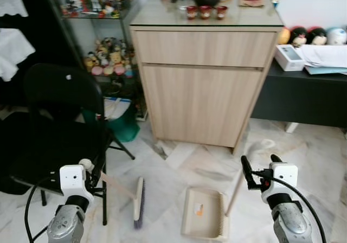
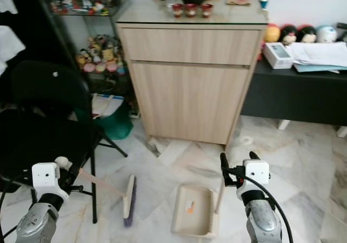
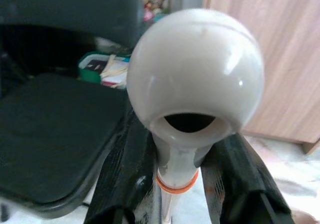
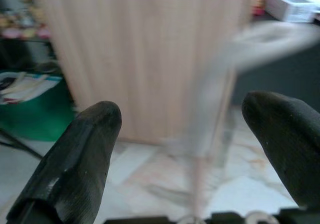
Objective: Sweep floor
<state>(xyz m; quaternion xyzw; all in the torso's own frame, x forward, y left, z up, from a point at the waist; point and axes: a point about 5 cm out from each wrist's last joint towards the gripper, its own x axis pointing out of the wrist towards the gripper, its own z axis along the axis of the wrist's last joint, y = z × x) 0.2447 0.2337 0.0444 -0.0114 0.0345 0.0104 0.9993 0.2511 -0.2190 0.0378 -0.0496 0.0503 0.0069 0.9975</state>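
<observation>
The left gripper (image 1: 92,173) is clenched on the broom handle (image 1: 116,187) just under its rounded white end knob (image 3: 196,71), and from there the handle slopes down and away to the broom head (image 1: 139,202), which rests on the marble floor (image 1: 179,161) ahead of the gripper. The right gripper (image 1: 259,166) has its two black fingers (image 4: 85,149) spread apart with the dustpan's upright handle (image 1: 236,191) blurred in the gap between them, apparently not yet pinched. That handle runs down to the beige dustpan (image 1: 203,213), lying flat on the floor just below and inward of the right gripper, close beside the broom head. Both tools look light and rigid; the smooth plastic handles may slip or twist in a two-finger hold, so a firm grip near the top, below the knob, seems sensible. The wooden cabinet (image 1: 200,91) stands beyond both grippers, and the black chair (image 1: 54,129) lies just outside the left one.
</observation>
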